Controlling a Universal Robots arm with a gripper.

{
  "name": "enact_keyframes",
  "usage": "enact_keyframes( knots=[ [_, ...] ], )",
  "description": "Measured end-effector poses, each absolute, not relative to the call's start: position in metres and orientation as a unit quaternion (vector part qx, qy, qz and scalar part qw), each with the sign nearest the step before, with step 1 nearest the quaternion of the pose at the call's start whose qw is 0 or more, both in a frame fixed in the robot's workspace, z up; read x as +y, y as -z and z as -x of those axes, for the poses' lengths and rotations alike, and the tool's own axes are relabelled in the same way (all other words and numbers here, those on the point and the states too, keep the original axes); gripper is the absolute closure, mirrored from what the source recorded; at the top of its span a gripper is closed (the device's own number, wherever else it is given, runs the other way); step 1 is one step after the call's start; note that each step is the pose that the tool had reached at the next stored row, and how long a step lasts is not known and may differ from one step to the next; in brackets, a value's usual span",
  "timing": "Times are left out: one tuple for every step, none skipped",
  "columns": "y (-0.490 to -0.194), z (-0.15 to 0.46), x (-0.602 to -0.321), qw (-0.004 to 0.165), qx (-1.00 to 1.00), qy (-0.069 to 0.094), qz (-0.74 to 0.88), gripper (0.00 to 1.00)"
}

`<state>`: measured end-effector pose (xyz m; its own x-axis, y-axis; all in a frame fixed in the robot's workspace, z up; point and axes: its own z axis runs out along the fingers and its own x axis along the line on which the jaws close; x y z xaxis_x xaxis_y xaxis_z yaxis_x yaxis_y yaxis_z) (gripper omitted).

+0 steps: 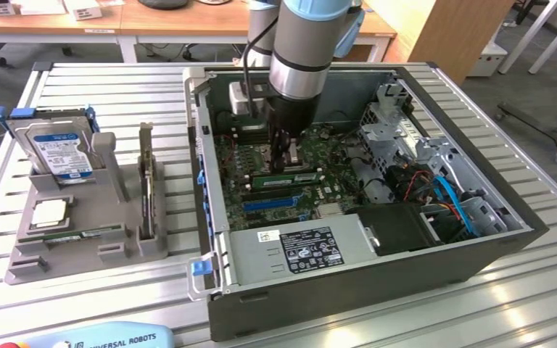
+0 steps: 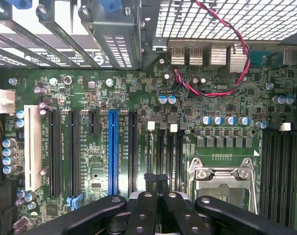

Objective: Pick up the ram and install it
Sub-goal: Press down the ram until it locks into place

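The claw (image 1: 283, 161) is seen in the middle of the exterior view, reaching down into an open computer case (image 1: 356, 290). In the wrist view its black fingers (image 2: 146, 210) are pressed close together, with no gap between the tips. They are held just above the green board (image 2: 212, 112), over the long dark memory slots (image 2: 170, 156) with white clips at their ends.

In the exterior view the ram (image 1: 283, 176) is seen as a thin green stick just under the claw, lying along the board. The stick is not pinched by the fingers but only sits below them.

Beside the fingers in the wrist view, a long blue slot (image 2: 112, 152) and a silver chip socket (image 2: 222, 176) are seen. Red and black wires (image 2: 236, 63) are looped farther off.

At the near side of the case a grey box with a label (image 1: 303, 250) is fitted. Blue cables (image 1: 452, 203) are curled toward the exterior view's right.

At the exterior view's left, a grey holder (image 1: 27, 264) is set on the slatted table (image 1: 114, 94), well apart from the case. A hard drive (image 1: 61, 148), a square silver chip (image 1: 49, 212), another green stick (image 1: 80, 233) and a dark card (image 1: 146, 181) are kept in it.
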<state>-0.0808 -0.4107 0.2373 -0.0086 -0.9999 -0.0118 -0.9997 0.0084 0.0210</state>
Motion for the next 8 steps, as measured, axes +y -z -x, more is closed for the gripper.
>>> enact_keyframes(
  knots=[
    [-0.2365,0.0807,-0.4107,0.003,-0.71,0.012,-0.704,0.9],
    [-0.2357,0.0807,-0.4107,0.003,-0.71,0.012,-0.704,0.9],
    [-0.2349,0.0807,-0.4107,0.003,-0.71,0.012,-0.704,0.9],
    [-0.2341,0.0807,-0.4106,0.003,-0.71,0.012,-0.704,0.9],
    [-0.2338,0.0808,-0.4107,0.003,-0.71,0.012,-0.704,0.9],
    [-0.2338,0.0808,-0.4107,0.003,-0.71,0.012,-0.704,0.9],
    [-0.2338,0.0808,-0.4107,0.003,-0.71,0.012,-0.704,0.9],
    [-0.2338,0.0808,-0.4107,0.003,-0.71,0.012,-0.704,0.9]
  ],
)
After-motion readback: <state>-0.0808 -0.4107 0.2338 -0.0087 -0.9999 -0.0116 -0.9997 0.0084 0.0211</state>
